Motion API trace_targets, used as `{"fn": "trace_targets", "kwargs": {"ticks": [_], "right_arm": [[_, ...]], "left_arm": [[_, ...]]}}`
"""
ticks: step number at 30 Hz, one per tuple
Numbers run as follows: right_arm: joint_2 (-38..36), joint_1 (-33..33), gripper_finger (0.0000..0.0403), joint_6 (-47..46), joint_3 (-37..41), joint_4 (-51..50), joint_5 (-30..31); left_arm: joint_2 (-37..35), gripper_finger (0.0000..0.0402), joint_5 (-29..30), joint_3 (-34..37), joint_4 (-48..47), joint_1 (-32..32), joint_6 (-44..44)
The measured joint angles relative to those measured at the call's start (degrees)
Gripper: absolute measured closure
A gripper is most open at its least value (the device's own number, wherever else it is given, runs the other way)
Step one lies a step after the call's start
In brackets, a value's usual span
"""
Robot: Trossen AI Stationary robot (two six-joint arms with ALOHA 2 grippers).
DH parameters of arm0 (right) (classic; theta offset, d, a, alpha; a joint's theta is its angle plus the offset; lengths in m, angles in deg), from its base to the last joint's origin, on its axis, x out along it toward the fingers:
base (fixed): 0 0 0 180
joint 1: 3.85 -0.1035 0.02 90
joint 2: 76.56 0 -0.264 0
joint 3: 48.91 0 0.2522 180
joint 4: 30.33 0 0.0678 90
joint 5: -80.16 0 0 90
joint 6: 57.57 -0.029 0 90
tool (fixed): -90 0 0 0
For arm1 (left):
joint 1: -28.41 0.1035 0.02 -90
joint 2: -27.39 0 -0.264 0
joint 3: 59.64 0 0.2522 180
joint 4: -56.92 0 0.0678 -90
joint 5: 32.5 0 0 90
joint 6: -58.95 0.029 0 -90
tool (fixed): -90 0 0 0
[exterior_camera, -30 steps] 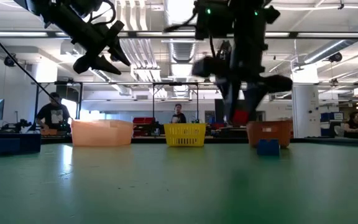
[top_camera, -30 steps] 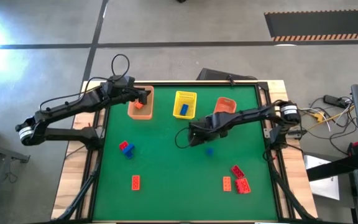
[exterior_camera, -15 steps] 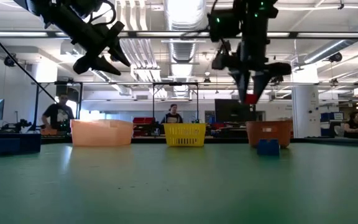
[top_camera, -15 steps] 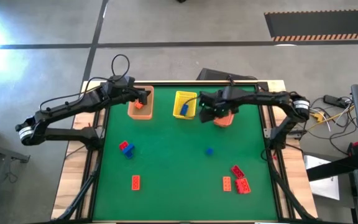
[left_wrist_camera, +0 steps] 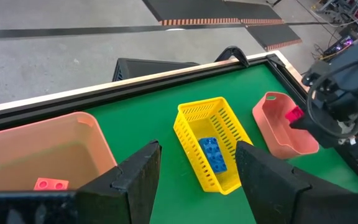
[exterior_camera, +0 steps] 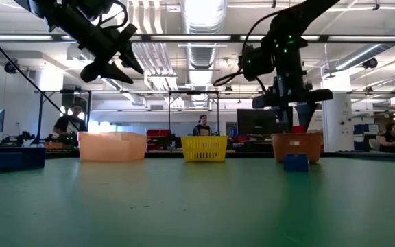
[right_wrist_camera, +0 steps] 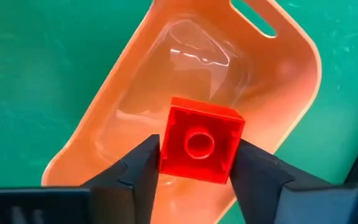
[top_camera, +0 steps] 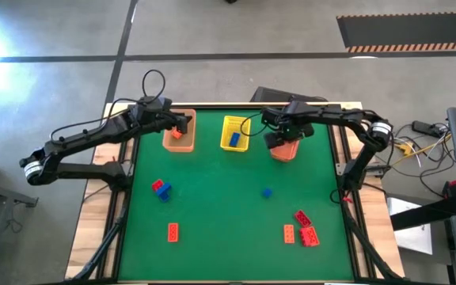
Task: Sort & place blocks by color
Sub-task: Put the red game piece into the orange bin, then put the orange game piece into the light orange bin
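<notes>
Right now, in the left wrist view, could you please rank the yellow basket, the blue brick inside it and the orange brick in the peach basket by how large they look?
1. yellow basket, clearly largest.
2. blue brick.
3. orange brick, partly hidden.

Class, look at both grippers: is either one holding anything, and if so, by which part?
The right gripper has a red block between its fingers, by two opposite sides, above the red-orange basket. The left gripper is open and holds nothing.
</notes>
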Motion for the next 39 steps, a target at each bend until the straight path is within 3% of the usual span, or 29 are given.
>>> {"fn": "trace_targets", "kwargs": {"ticks": [6,12,19,30,36,39], "right_arm": [[-0.7,-0.1,0.0163,-0.1,0.0,0.3,0.4],[-2.5,-1.4,0.0140,-1.0,-0.3,-0.1,-0.7],[-8.6,-7.1,0.0153,-6.3,-0.8,0.1,-2.0],[-18.2,-21.6,0.0184,-15.0,-0.7,5.5,6.1],[-19.0,-26.9,0.0193,-17.6,-0.7,5.8,12.2],[-18.9,-27.2,0.0196,-16.1,-0.7,5.8,12.4]], "left_arm": [[0.0,0.0210,0.0,0.1,0.0,0.0,0.0],[0.0,0.0210,-1.3,0.2,-0.6,0.0,-2.3],[0.1,0.0210,-5.9,0.2,-1.9,-3.4,-7.5],[0.2,0.0210,-6.7,0.2,-1.9,-14.7,-10.6],[0.2,0.0210,-6.8,0.2,-1.9,-20.5,-19.7],[0.3,0.0210,-6.9,0.2,-2.0,-24.9,-26.3]]}}
